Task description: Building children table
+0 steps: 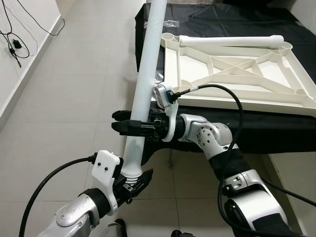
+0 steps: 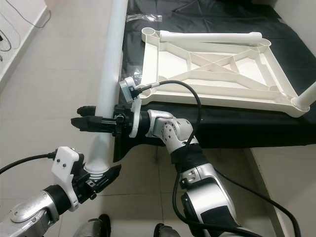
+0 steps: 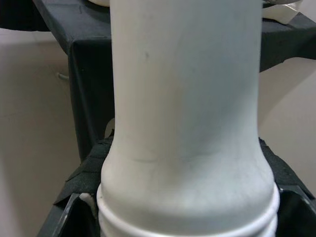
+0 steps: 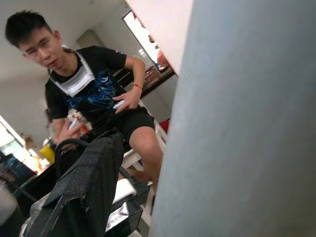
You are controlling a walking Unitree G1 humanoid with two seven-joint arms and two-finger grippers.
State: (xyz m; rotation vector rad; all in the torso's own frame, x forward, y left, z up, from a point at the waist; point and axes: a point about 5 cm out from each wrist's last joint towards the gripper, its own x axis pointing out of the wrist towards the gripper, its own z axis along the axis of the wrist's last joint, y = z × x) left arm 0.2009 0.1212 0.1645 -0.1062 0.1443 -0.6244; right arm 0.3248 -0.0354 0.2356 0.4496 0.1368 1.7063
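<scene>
I hold a long white table leg (image 1: 145,84) steeply tilted in front of me, over the floor. My left gripper (image 1: 132,181) is shut on its lower, ribbed end; the left wrist view shows the leg (image 3: 185,123) between the black pads (image 3: 79,197). My right gripper (image 1: 121,122) is open around the leg higher up, reaching leftward from the right. In the right wrist view the leg (image 4: 247,123) stands beside one black finger (image 4: 94,182). The white table top (image 1: 170,69) lies upside down on a black cloth (image 1: 222,19). A second leg (image 1: 232,41) lies across its far edge.
The cloth-covered surface reaches to the right of my arms. Tiled floor (image 1: 74,89) lies to the left, with cables and a wall (image 1: 15,49) at the far left. Another white leg end (image 2: 306,96) shows at the right. A seated person (image 4: 98,94) appears in the right wrist view.
</scene>
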